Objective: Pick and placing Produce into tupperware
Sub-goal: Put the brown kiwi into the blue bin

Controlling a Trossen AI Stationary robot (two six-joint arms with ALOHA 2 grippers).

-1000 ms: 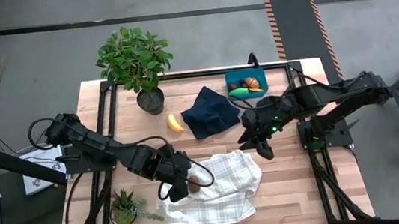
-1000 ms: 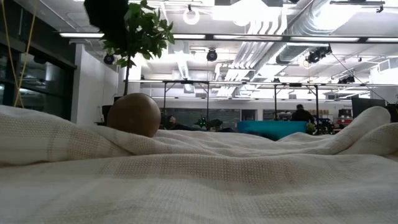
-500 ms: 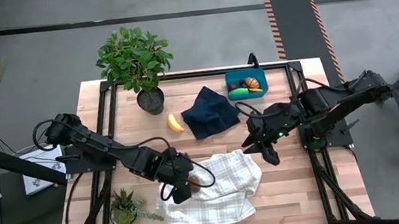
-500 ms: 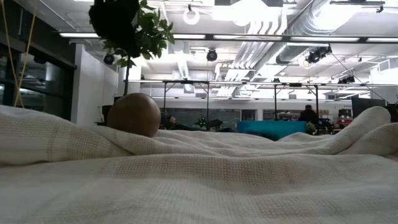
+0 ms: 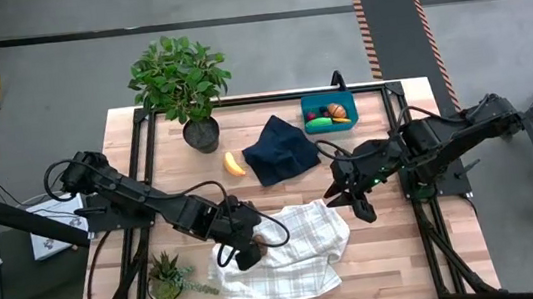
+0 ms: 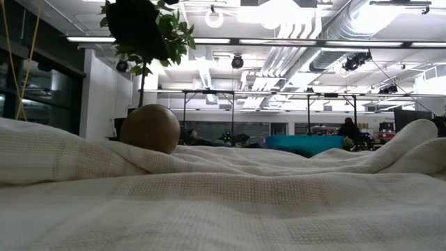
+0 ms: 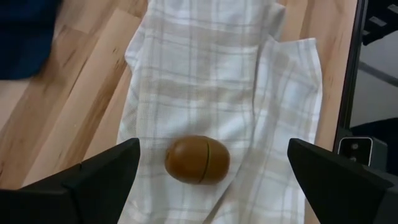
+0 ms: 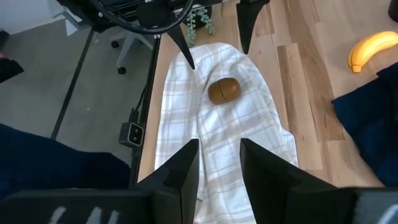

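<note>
Since the kiwi (image 7: 197, 160) is sitting loose on the plaid towel (image 5: 289, 258), the left gripper (image 5: 243, 248) hangs right over it w/ fingers spread wide, nothing held, prob lining up a grab. Right gripper (image 5: 358, 199) waits nearby, fingers part open, empty. Tupperware (image 5: 329, 112) is at the far edge.

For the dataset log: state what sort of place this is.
Probably a robotics lab in an open industrial hall: exposed ceiling ducts, more framed workstations behind, and hazard-striped floor matting beside the wooden table.

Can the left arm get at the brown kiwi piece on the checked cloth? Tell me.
Probably yes: the left gripper hangs open right over the kiwi, which lies bare on the checked cloth, nothing between.
</note>
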